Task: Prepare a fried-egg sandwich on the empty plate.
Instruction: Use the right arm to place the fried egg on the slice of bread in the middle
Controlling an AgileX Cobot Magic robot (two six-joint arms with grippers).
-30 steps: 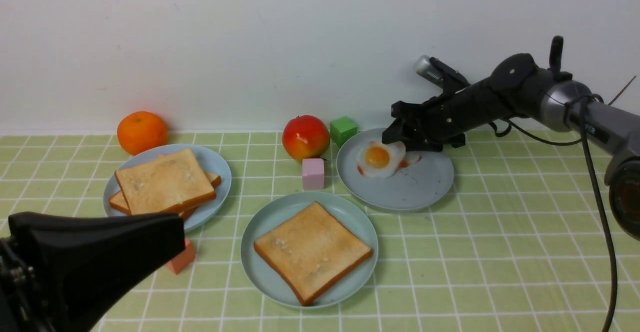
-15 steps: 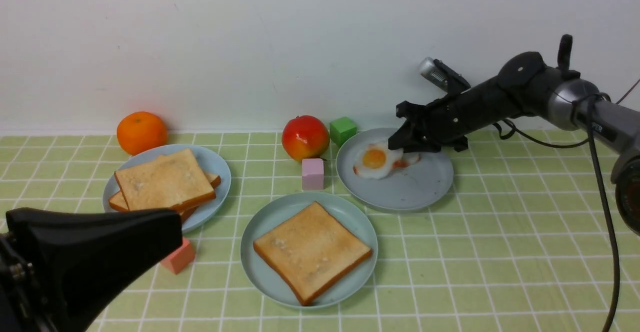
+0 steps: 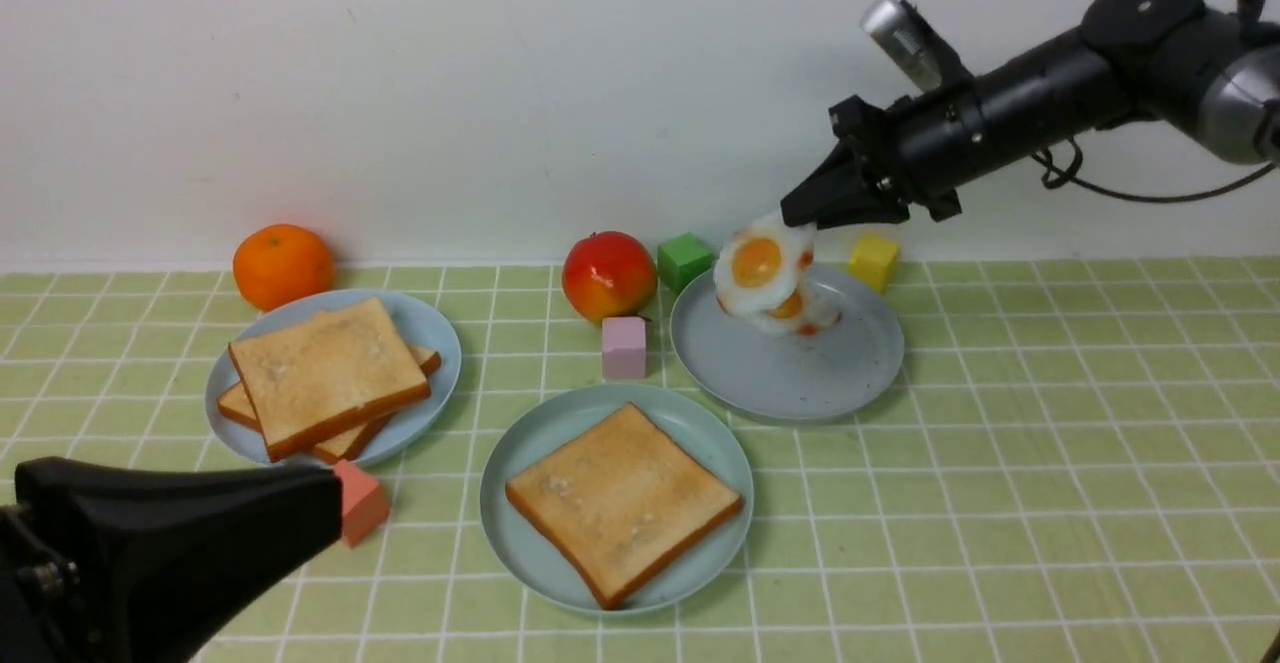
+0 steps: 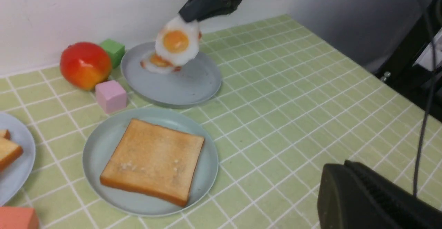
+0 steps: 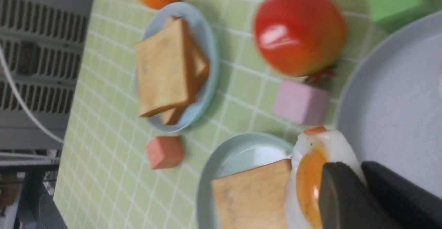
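Observation:
My right gripper point(image 3: 800, 213) is shut on the edge of a fried egg point(image 3: 757, 263) and holds it tilted in the air above the back of a grey-blue plate point(image 3: 800, 373). A second egg point(image 3: 800, 311) lies on that plate. The mint plate point(image 3: 520, 543) at the front centre holds one toast slice point(image 3: 625, 498). In the right wrist view the fingers point(image 5: 331, 187) pinch the egg point(image 5: 307, 173). My left gripper point(image 3: 330, 503) is shut and empty, low at the front left. No stacked sandwich is in view.
A light-blue plate point(image 3: 430, 328) on the left holds two stacked toast slices point(image 3: 330, 368). An orange point(image 3: 283, 265), an apple point(image 3: 610, 275), a green cube point(image 3: 685, 260) and a yellow cube point(image 3: 873, 260) stand near the wall. A pink cube point(image 3: 625, 346) and a salmon cube point(image 3: 360, 503) stand beside the plates.
My right gripper has risen with the egg, lifting it off the grey-blue plate; a second egg stays behind. The yellow cube now shows. My left gripper sank slightly.

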